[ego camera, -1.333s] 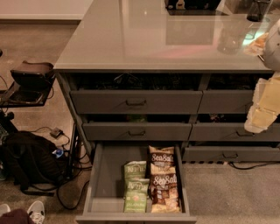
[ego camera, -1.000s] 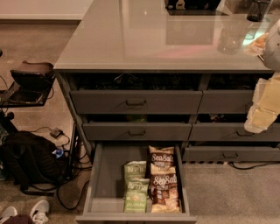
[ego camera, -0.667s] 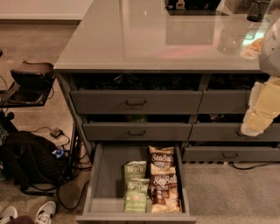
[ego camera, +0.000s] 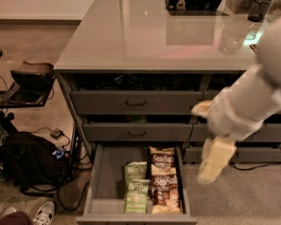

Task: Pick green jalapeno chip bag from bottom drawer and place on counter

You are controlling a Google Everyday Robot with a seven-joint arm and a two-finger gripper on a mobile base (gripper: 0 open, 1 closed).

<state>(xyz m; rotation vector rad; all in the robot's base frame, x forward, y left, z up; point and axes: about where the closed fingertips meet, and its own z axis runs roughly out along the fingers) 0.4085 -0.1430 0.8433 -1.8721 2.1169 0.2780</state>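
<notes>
The bottom drawer [ego camera: 109, 178] stands pulled open below the counter [ego camera: 145, 39]. In it lie two light-green Kettle jalapeno chip bags, one behind [ego camera: 135, 170] and one in front [ego camera: 136, 196], side by side with two brown-and-cream Sea Salt bags [ego camera: 163, 176] to their right. My gripper [ego camera: 214, 161], pale and cream-coloured on a white arm, hangs in the air just right of the drawer's right wall, above floor level and apart from the bags. It holds nothing that I can see.
Two shut drawers [ego camera: 136, 103] sit above the open one. A clear cup [ego camera: 230, 38] and dark items [ego camera: 193, 4] stand on the counter's far right. A black backpack [ego camera: 27, 159], cables, a stool [ego camera: 31, 75] and a person's shoe [ego camera: 44, 213] are at the left.
My arm has swung left and down from the right edge, bringing the gripper close to the open drawer's right side. The shoe at bottom left has shifted right.
</notes>
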